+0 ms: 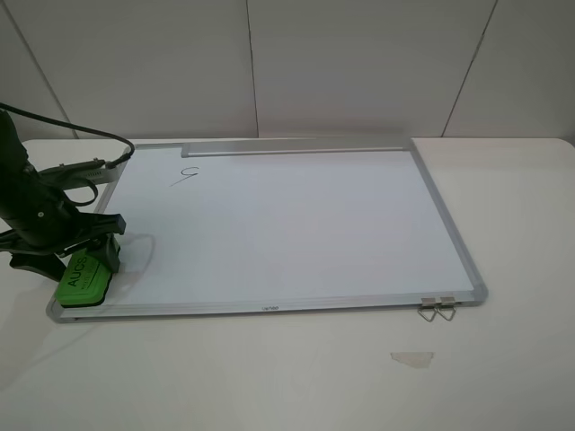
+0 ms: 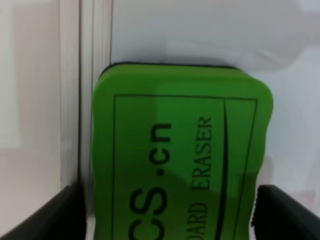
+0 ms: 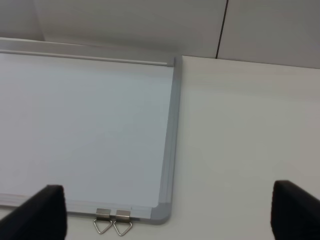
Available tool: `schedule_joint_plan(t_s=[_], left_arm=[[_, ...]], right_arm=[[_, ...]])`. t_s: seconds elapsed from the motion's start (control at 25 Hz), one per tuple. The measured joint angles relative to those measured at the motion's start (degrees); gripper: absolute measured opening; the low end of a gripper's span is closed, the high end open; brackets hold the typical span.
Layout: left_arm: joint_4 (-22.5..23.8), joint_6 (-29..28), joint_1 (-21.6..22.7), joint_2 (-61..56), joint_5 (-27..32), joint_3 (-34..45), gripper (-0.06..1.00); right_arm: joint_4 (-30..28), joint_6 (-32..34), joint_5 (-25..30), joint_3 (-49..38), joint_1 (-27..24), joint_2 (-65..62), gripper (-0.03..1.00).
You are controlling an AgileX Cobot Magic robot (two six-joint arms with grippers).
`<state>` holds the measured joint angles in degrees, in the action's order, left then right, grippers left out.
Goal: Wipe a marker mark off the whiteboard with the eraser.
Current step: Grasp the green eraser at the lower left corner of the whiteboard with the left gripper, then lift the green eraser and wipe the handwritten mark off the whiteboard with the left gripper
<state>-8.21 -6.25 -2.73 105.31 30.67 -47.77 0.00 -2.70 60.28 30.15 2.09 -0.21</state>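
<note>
Looks like a robotics lab bench, not a home or office. Plain white tabletop (image 1: 512,269) backed by blank white wall panels (image 1: 359,63) with thin dark seams. Whiteboard (image 1: 287,224) laid flat on it, two small metal binder clips (image 1: 437,308) at its near frame. Black robot arm (image 1: 31,202) with a trailing cable (image 1: 81,133) at the left, its left gripper (image 1: 76,260) clamped on a green eraser (image 1: 83,283). Close views from cameras riding on both wrists.

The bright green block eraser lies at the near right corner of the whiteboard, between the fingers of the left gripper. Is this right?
Not quite. The exterior high view shows the bright green rectangular block eraser at the near left corner of the large white silver-framed whiteboard, not the near right one. It is indeed between the fingers of the left gripper.
</note>
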Motion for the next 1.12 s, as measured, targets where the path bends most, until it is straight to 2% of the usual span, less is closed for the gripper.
schedule_joint_plan(t_s=[0.08,0.68,0.88,1.12], left_arm=[[-0.02,-0.73,0.0,0.0,0.0,0.0,0.6],[-0.02,-1.89,0.0,-0.15,0.87,-0.05,0.6],[-0.02,-0.68,0.0,-4.28,5.15,-1.19,0.6],[-0.02,-0.4,0.0,-9.98,13.47,-8.74,0.6]], right_arm=[[0.0,0.0,0.0,0.0,0.0,0.0,0.82],[0.0,0.0,0.0,0.0,0.0,0.0,0.82],[0.0,0.0,0.0,0.0,0.0,0.0,0.82],[0.0,0.0,0.0,0.0,0.0,0.0,0.82]])
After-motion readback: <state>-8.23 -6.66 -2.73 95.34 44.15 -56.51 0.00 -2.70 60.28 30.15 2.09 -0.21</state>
